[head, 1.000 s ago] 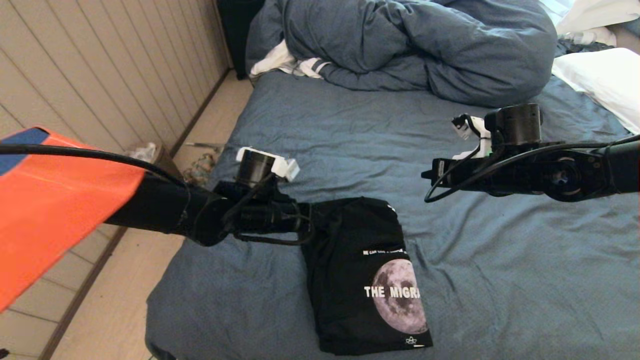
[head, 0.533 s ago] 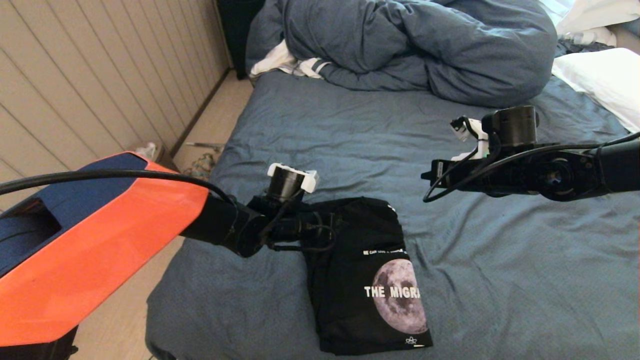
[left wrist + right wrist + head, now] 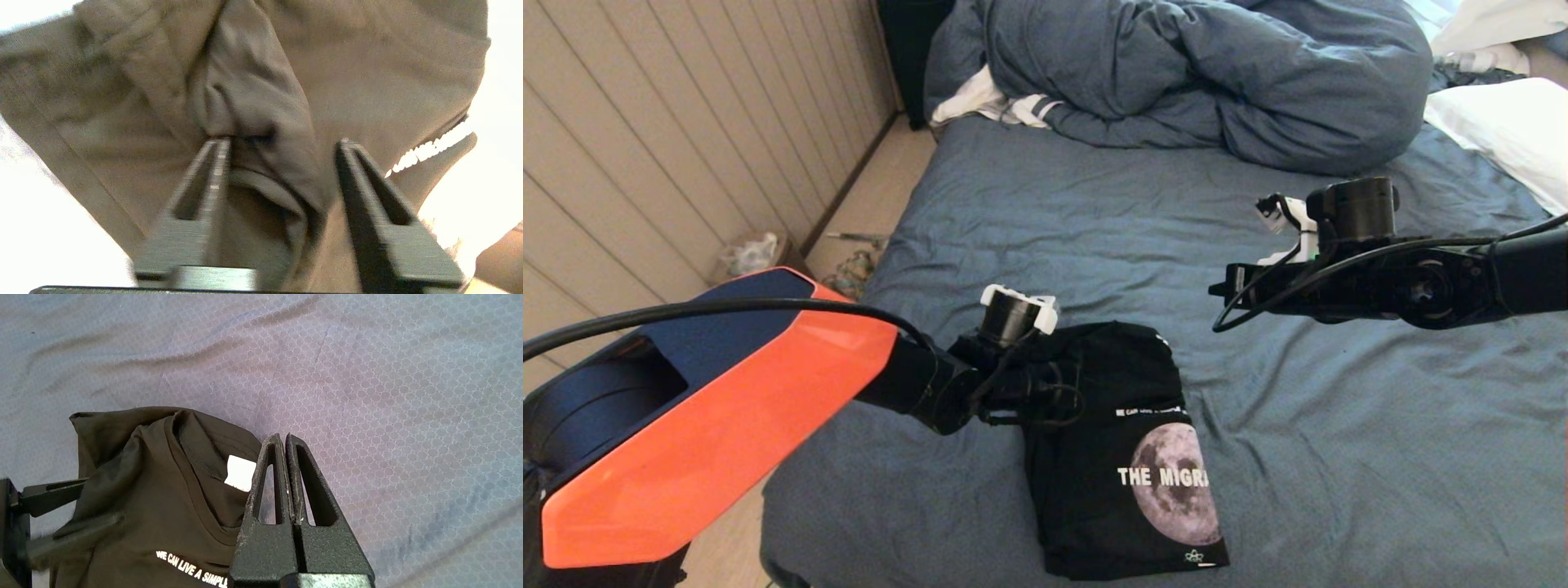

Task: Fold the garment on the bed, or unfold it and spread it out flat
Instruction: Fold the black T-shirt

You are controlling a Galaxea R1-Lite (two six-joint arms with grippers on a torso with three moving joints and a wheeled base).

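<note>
The garment (image 3: 1111, 490), a black T-shirt with a moon print and white text, lies folded into a narrow rectangle near the front of the bed (image 3: 1339, 457). My left gripper (image 3: 1066, 384) is down at the shirt's far left corner. In the left wrist view the left gripper (image 3: 282, 141) stands open, with a raised fold of the garment (image 3: 253, 94) between its fingers (image 3: 212, 171). My right gripper (image 3: 1217, 290) hovers shut over the bare sheet, right of the shirt's collar. In the right wrist view the right gripper (image 3: 282, 437) holds nothing and sits beside the garment (image 3: 155, 506).
A bunched blue-grey duvet (image 3: 1176, 73) and a white-and-striped cloth (image 3: 988, 102) lie at the head of the bed. A white pillow (image 3: 1503, 131) sits at the far right. The bed's left edge drops to the floor (image 3: 866, 212) beside a panelled wall (image 3: 686, 122).
My left arm has moved right and down onto the shirt's far left corner. The right arm has sunk slightly. The shirt has stayed in place.
</note>
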